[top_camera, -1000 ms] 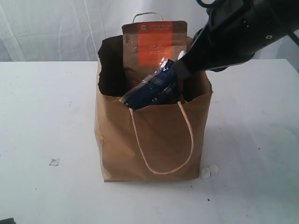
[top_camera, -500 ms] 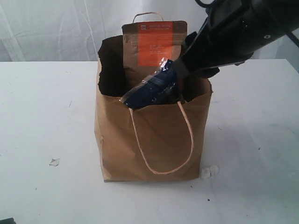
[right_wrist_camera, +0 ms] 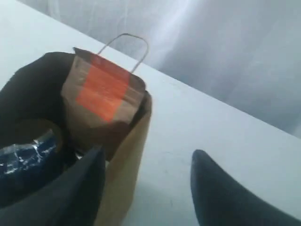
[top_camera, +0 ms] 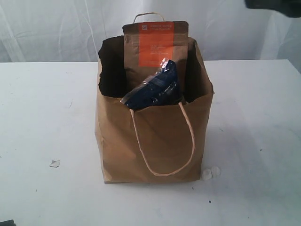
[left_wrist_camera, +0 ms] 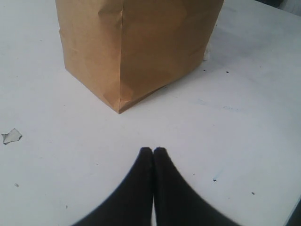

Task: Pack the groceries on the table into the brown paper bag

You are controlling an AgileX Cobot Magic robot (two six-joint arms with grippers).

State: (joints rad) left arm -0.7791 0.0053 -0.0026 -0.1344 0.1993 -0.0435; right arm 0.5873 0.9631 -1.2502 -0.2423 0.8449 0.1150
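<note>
The long dark-blue noodle packet [top_camera: 155, 92] is leaning on the 6 o'clock rim of the brown paper bag [top_camera: 150, 141] and poking above it, while the brown pouch [top_camera: 155, 47] is standing at 12 o'clock. The right fingers [right_wrist_camera: 207, 174] are hanging spread apart and empty above the bag's 2 o'clock corner. The left fingers [left_wrist_camera: 153, 157] are pressing shut on nothing over the counter [top_camera: 47, 117]. Clearing probably calls for going straight up, well off the rim and handles, so the packet is not getting dragged out.

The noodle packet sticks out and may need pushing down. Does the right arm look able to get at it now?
Probably yes: the right gripper hangs open above the brown paper bag, whose mouth is open; nothing covers the noodle packet.
</note>
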